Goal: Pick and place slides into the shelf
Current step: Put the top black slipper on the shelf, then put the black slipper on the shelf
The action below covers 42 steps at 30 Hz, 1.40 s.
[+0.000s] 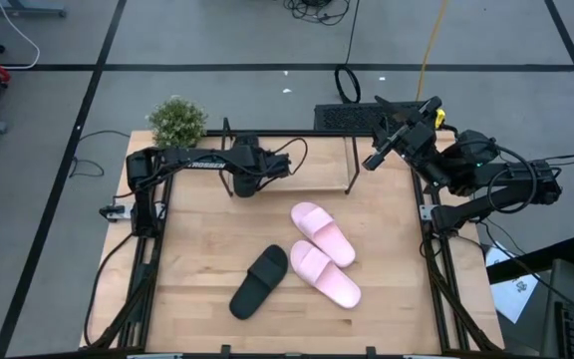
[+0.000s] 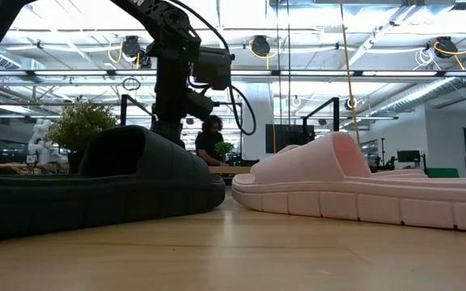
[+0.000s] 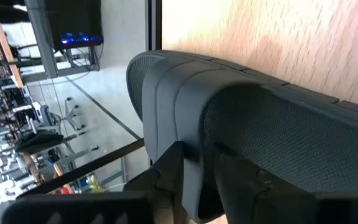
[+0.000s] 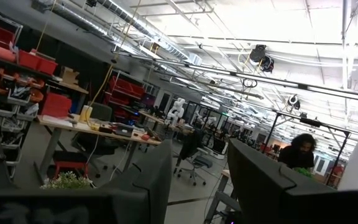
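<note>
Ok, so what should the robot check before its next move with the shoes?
1. Left pincer opening around a black slide: ok.
2. That slide resting flat in the shelf: cannot tell, the arm hides it from above.
3. Right pincer open and empty, raised at the far right: ok.
4. Other black slide and two pink slides lying free on the table: ok.
5. All slides in the shelf: not ok, three wait on the table.
</note>
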Available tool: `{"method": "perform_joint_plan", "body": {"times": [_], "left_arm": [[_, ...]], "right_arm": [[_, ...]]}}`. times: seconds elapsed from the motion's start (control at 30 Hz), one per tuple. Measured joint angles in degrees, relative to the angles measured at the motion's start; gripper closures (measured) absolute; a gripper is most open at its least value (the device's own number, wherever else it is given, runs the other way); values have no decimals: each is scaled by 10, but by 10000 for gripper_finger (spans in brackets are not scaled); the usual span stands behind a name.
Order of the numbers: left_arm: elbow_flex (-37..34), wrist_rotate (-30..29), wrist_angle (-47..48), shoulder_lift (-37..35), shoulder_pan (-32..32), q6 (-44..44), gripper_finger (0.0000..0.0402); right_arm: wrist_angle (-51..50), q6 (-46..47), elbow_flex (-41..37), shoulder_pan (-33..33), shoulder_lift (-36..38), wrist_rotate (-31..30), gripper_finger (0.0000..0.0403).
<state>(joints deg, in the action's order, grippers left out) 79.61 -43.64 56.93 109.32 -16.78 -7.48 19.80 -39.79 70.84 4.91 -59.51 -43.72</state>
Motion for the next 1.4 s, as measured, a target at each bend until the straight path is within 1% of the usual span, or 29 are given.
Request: {"method": "perform_joint_plan", "body": {"times": [0.27, 0.43, 0.57, 0.83, 0.93, 1.13, 1.2, 1.27, 1.33, 1.4], "left_arm": [[0, 0, 0, 0, 0, 6, 264], [0, 0, 1, -1, 2, 5, 239], [3, 1, 1, -5, 7, 5, 226], [4, 8, 10, -39, 13, 20, 207], [4, 23, 25, -58, 21, 38, 200], [4, 98, 57, -113, 62, 111, 199], [4, 140, 66, -135, 85, 138, 198], [4, 198, 64, -158, 116, 153, 199], [4, 257, 60, -178, 152, 154, 202], [4, 296, 60, -192, 195, 151, 206]], "right_arm": [[0, 0, 0, 0, 0, 0, 257], [0, 0, 0, 0, 0, 0, 257], [0, 0, 0, 0, 0, 0, 257], [0, 0, 0, 0, 0, 0, 257], [0, -1, 0, 0, 0, 0, 257], [0, -1, 0, -1, 0, 0, 257], [0, -1, 0, -3, 0, 0, 257], [0, -1, 0, -5, 0, 0, 257], [0, -1, 0, -5, 0, 0, 257], [0, -3, 0, -5, 0, 0, 257]]}}
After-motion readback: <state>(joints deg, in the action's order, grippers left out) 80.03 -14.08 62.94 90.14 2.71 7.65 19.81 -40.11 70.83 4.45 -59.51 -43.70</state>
